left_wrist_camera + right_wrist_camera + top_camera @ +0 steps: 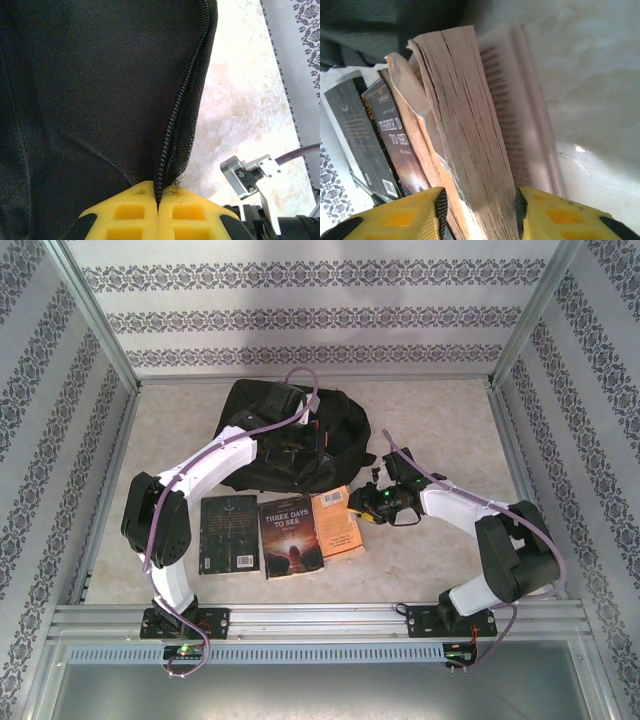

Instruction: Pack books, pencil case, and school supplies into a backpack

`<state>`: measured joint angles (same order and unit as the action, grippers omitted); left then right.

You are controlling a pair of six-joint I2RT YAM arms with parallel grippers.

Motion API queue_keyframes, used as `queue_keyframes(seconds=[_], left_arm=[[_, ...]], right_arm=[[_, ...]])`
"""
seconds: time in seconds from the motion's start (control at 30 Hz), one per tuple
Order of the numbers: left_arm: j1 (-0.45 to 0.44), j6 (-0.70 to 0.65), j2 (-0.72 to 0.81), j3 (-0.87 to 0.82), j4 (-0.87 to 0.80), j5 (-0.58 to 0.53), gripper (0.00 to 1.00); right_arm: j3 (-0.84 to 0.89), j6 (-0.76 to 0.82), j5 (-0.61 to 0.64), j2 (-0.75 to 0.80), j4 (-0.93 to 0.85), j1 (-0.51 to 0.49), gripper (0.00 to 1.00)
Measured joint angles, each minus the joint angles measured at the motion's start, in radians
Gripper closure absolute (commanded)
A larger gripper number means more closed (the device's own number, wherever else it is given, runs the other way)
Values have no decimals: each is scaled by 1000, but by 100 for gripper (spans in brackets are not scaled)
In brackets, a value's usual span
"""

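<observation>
Your left gripper (158,200) has its yellow pads (125,217) pressed together on the backpack (90,90). The zip edge (175,120) runs straight down into the seam between them, so the fabric is pinched right at the fingertips. Seen from above, this gripper sits over the middle of the backpack, which lies flat at the far side of the table (450,430).

Your right gripper (480,210) is just off the backpack's near right corner. Its two pads stand either side of the orange book (465,115), with the page block filling the gap between them and touching both, so the fingers are pinching the book by its page edge. That book is tilted up on the gripper's side.

The brown "Three Days to See" (291,536) lies just near of the backpack, overlapping the orange book's far-from-gripper edge. The black book (229,533) lies beside the brown one, on the side away from your right gripper.
</observation>
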<state>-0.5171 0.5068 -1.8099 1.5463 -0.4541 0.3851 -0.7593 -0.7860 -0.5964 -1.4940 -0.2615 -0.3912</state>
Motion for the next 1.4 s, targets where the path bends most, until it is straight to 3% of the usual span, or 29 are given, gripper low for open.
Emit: queue_keyframes(seconds=[0.27, 0.53, 0.57, 0.67, 0.73, 0.9, 1.07, 1.2, 1.4], left_arm=[[0, 8, 0, 0, 5, 5, 100], [0, 27, -14, -5, 34, 30, 100], [0, 27, -14, -6, 34, 30, 97], [0, 23, -14, -6, 31, 26, 63], [0, 15, -12, -4, 8, 3, 47], [0, -5, 68, -26, -57, -50, 35], [0, 8, 317, -182, -56, -60, 41], [-11, 84, 495, -430, 32, -13, 66], [-98, 196, 419, -705, 140, 27, 88]], right_arm=[[-41, 0, -44, -34, 21, -41, 62], [-132, 110, 112, -165, -57, -124, 87], [-134, 117, 130, -179, -64, -124, 87], [-150, 140, 151, -202, -78, -129, 87], [-154, 147, 169, -202, -82, -131, 86], [-154, 158, 181, -202, -82, -137, 83], [-148, 158, 175, -202, -70, -136, 80], [-131, 154, 148, -202, -40, -134, 77], [-93, 135, 82, -202, 24, -108, 76]])
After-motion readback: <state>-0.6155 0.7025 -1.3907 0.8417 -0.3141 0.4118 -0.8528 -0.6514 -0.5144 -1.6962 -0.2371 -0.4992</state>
